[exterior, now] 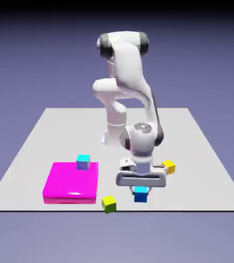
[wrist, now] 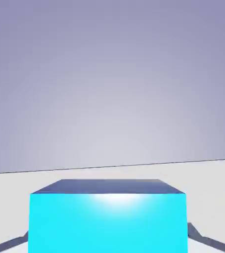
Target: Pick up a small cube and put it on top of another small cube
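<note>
The pincer (exterior: 141, 189) is squeezing the blue cube (exterior: 140, 194) by its sides near the worktop's (exterior: 26, 154) front edge, probably so its bottom can sit flat on another.

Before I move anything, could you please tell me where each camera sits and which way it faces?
Exterior view: stands across the table from the robot's base, raised, looking down toward it; the whole arm and gripper show.
Hand view: rides on the hand, looking along the gripper past the blue cube to the tabletop's edge and backdrop; only the finger tips show, at the bottom corners.
Shared: the blue cube between the fingers, the tabletop and the backdrop.
</note>
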Available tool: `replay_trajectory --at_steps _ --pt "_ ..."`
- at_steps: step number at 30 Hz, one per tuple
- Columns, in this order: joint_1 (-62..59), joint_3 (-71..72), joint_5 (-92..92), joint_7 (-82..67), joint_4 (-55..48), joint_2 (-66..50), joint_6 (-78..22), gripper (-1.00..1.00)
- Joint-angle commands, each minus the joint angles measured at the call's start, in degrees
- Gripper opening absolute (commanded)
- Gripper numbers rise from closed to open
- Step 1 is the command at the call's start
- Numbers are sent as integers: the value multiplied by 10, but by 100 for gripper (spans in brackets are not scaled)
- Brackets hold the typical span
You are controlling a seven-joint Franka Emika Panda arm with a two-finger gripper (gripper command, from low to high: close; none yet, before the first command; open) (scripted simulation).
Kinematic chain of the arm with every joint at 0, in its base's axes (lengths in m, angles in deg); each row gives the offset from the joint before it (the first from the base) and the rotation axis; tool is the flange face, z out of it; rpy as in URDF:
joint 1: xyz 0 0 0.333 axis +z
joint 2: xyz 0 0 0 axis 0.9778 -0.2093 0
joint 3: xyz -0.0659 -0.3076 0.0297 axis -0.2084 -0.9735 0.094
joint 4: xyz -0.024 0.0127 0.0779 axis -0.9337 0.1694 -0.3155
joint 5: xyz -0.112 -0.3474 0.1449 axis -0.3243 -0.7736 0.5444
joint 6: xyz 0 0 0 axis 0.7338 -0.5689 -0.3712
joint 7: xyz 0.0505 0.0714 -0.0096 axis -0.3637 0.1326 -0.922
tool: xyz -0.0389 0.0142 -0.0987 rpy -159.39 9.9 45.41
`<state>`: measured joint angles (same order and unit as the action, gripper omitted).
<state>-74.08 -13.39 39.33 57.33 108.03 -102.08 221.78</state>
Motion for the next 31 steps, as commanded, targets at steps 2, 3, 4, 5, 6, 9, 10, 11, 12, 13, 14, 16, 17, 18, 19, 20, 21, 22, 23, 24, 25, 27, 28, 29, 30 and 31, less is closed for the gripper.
replay_trajectory --at_steps 2,3,4,5,6,9,10,11,12,13,14,16,17,18,19,20,21,22,23,24,25,27,28,29,30,31 --pt "-41 11 11 29 25 42 -18 -100" --pt "-62 16 17 44 38 62 -27 -100" --pt "-83 22 22 58 50 83 -36 -100" --pt "-103 27 27 73 63 104 -45 -100" --pt "-124 33 33 88 75 125 -53 -100" --pt "-186 49 49 132 113 187 -80 -100" --pt "-206 55 55 147 126 208 -89 -100" --pt "-227 60 60 161 138 228 -98 -100" --pt "-248 66 66 176 151 249 -106 -100" --pt "-268 71 71 191 163 270 -115 -100" --pt "-289 77 77 205 176 291 -124 -100" --pt "-330 87 88 235 201 332 -142 -100" --pt "-351 93 93 249 213 353 -151 -100" --pt "-372 98 98 264 226 374 -160 -100" --pt "-392 104 104 278 239 395 -168 -100" --pt "-405 107 107 288 246 407 -174 -100" --pt "-405 107 107 288 246 407 -174 -100" --pt "-409 109 95 296 249 387 -151 -100" --pt "-414 110 83 305 251 366 -129 -100" --pt "-419 111 71 314 254 345 -106 -100" --pt "-423 113 59 323 256 324 -83 -100" --pt "-432 116 35 341 261 283 -38 -100" --pt "-434 116 30 345 262 273 -28 -100" --pt "-434 116 30 345 262 273 -28 100" --pt "-434 116 30 345 262 273 -28 100" --pt "-430 115 42 336 260 294 -50 100"
